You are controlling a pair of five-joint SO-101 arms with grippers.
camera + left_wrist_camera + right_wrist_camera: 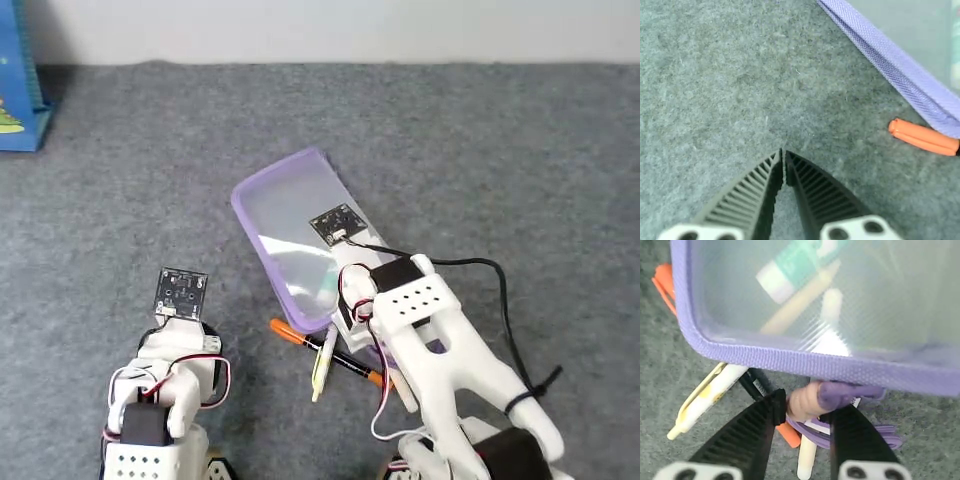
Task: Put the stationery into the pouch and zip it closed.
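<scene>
my left gripper (pixel 783 156) was pinched together over the surface (pixel 715 75), right gripper (pixel 805 409) closing on a peach-purple tab (pixel 812 399) at the edge of the pouch (pixel 815 362)

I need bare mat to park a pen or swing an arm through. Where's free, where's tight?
Free: the grey mat beyond the pouch toward the wall, and the stretch between the pouch and the left gripper. Crowded: the pouch's near end, where the orange pen, yellow pen and right gripper bunch.
</scene>
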